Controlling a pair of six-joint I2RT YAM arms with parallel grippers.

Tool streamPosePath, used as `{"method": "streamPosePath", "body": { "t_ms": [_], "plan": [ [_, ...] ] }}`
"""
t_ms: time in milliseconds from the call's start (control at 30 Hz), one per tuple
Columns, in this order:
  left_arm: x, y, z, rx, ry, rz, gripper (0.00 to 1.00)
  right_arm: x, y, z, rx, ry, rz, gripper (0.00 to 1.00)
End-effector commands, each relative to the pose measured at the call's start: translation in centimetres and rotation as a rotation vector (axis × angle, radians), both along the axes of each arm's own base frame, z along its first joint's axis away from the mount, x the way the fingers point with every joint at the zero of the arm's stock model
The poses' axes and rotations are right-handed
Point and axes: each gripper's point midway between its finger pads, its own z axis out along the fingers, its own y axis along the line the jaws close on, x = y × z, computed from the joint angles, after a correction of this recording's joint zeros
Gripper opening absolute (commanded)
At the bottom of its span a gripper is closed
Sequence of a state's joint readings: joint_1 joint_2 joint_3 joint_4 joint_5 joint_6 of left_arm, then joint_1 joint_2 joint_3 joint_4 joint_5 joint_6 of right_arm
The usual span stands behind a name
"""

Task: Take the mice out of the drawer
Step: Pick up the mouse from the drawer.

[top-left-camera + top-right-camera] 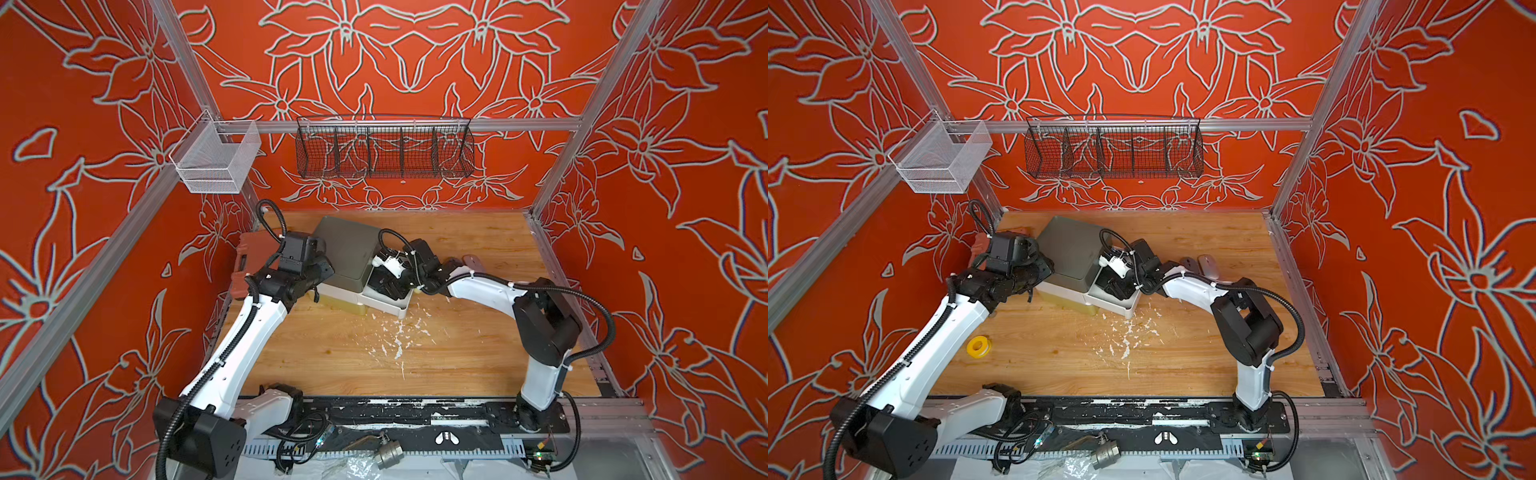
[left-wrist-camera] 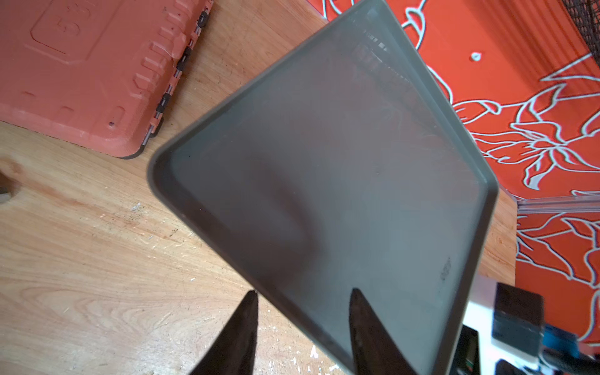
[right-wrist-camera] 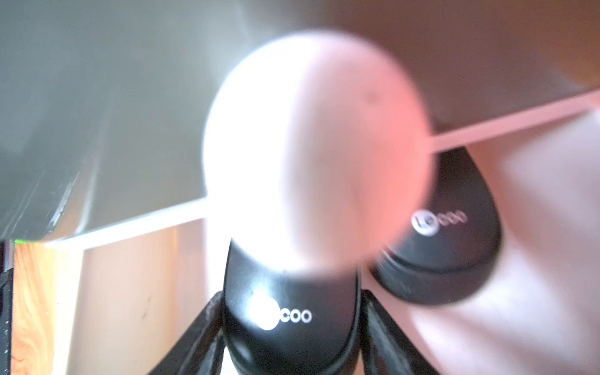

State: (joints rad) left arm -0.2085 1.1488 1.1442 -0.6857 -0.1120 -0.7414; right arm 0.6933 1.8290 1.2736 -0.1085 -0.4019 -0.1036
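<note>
A drawer unit with a grey top (image 1: pixel 345 249) (image 2: pixel 341 178) stands at the back left of the table. Its white right-hand drawer (image 1: pixel 386 306) (image 1: pixel 1115 306) is pulled out. My right gripper (image 1: pixel 388 286) (image 3: pixel 292 293) reaches into this drawer and is shut on a black mouse (image 3: pixel 289 324) with a pale logo. A blurred pale oval hides that mouse's front. A second black mouse (image 3: pixel 448 253) lies beside it in the drawer. A dark grey mouse (image 1: pixel 1187 264) and a silver mouse (image 1: pixel 1209 266) lie on the table right of the unit. My left gripper (image 2: pixel 303 292) is open, over the unit's front edge.
A reddish tool case (image 1: pixel 247 266) (image 2: pixel 81 71) lies left of the unit by the wall. A yellow tape roll (image 1: pixel 978 345) sits near the left arm. White flecks (image 1: pixel 395 336) litter the wood in front of the drawer. One wire basket hangs on the back rail, another on the left rail.
</note>
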Motion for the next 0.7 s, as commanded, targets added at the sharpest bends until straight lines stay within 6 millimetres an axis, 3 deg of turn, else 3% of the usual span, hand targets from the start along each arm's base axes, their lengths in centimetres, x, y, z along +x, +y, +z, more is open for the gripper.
{"method": "streamPosePath", "body": {
  "t_ms": [0,500,667],
  "plan": [
    [0.3,0.7,0.3,0.014,-0.014,0.038,0.44,-0.2,-1.1,1.9,0.012,-0.018,-0.027,0.52],
    [0.2,0.2,1.3,0.012,-0.021,-0.004,0.45,-2.6,-6.5,2.5,-0.023,0.056,-0.146,0.52],
    [0.1,-0.5,2.0,-0.002,-0.024,-0.049,0.47,-2.1,-8.4,4.4,0.039,0.102,-0.248,0.52]
  ]
}}
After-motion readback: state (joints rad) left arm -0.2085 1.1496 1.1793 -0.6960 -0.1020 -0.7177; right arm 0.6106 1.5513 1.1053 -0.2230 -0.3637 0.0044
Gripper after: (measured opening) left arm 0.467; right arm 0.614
